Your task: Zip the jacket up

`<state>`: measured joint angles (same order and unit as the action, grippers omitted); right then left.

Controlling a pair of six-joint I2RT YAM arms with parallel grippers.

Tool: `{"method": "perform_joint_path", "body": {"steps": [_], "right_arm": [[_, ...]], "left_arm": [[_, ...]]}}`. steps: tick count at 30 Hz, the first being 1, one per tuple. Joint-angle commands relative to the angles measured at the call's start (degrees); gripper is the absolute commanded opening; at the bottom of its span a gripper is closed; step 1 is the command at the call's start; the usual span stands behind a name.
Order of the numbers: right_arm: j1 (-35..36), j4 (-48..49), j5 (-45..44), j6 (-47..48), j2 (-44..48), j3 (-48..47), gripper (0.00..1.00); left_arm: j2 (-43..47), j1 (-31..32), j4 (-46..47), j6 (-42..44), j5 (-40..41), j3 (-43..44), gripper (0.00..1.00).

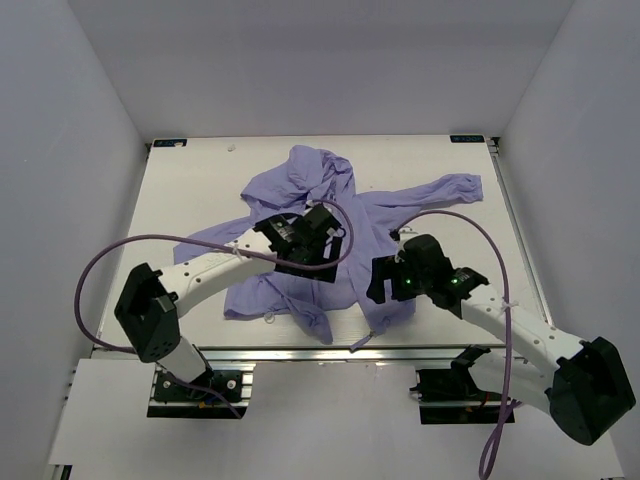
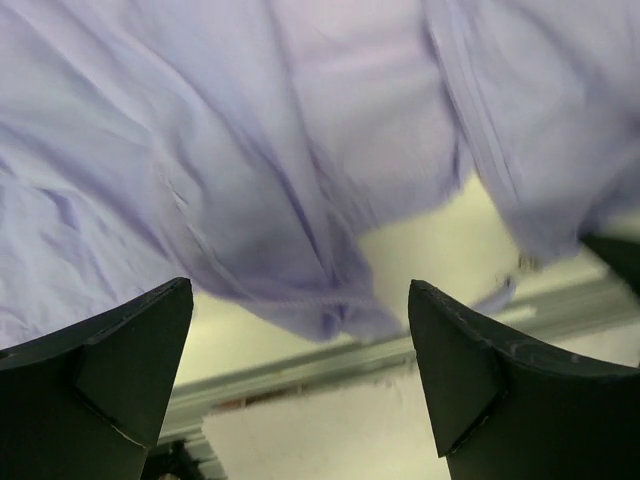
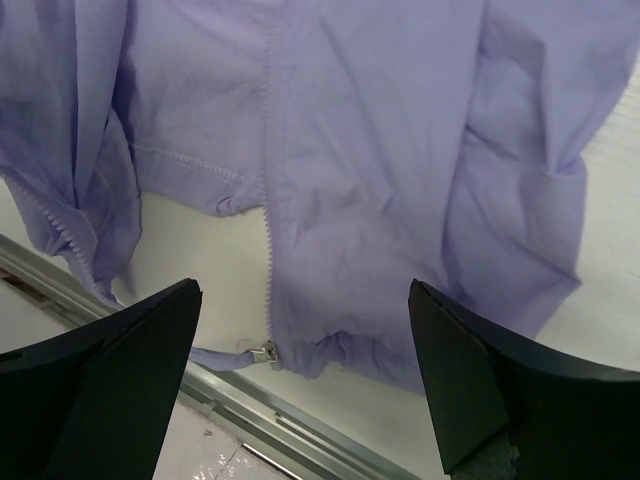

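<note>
Jacket [image 1: 385, 215]: lay rumpled on the white table [image 1: 180, 190], hood toward the far edge, one sleeve stretched out to the far right, hem toward my bases at the near edge.
Zipper [image 3: 268, 250]: in my right wrist view a line of teeth ran down the edge of a front panel to a small metal slider [image 3: 268, 350] at the hem, just beside the table's near rail [image 3: 300, 425]. Bare table showed left of the lower teeth. I could not tell whether the upper stretch was joined.
My left gripper [image 2: 300, 290]: hung over the middle of the jacket with its fingers spread wide and nothing between them; purple cloth filled the view beyond.
My right gripper [image 3: 305, 290]: hung over the lower right front, near the hem, fingers spread wide and holding nothing, the slider showing between them.
</note>
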<state>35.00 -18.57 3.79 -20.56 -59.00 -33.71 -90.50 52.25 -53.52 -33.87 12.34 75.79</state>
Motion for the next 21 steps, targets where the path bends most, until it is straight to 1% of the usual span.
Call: {"method": "perform_joint_path", "body": {"steps": [1,2,5,9,10,15,16,21], "right_arm": [[3.0,-1.8,-3.4,-0.2,-1.9,-3.2,0.89],[3.2,-1.4,-3.4,-0.2,-2.3,-3.1,0.89],[3.4,-1.0,-3.4,-0.4,-4.9,-3.3,0.89],[3.5,0.3,-3.4,-1.0,-8.4,-3.4,0.89],[3.5,0.4,-4.7,-1.4,-9.8,-3.5,0.89],[3.4,1.5,-7.0,-2.9,-13.0,-4.6,0.89],[3.5,1.3,-7.7,-3.1,-13.7,-4.8,0.89],[3.3,1.3,-11.5,-3.6,-15.0,-5.4,0.89]], "left_arm": [[0.2,-6.3,4.5,-1.8,0.1,-2.5,0.98],[-0.8,-7.6,7.1,-2.2,-1.9,-4.8,0.98],[-3.4,-11.0,9.8,-3.1,-1.5,-6.3,0.98],[-7.4,-13.6,12.6,-2.6,1.2,-4.6,0.98],[-8.5,-14.0,13.1,-2.3,1.3,-4.0,0.98],[-18.5,-15.9,13.2,0.0,2.3,3.5,0.98],[-19.8,-16.0,13.1,0.3,3.3,4.7,0.98],[-25.4,-16.6,12.4,3.8,3.0,12.8,0.97]]}}
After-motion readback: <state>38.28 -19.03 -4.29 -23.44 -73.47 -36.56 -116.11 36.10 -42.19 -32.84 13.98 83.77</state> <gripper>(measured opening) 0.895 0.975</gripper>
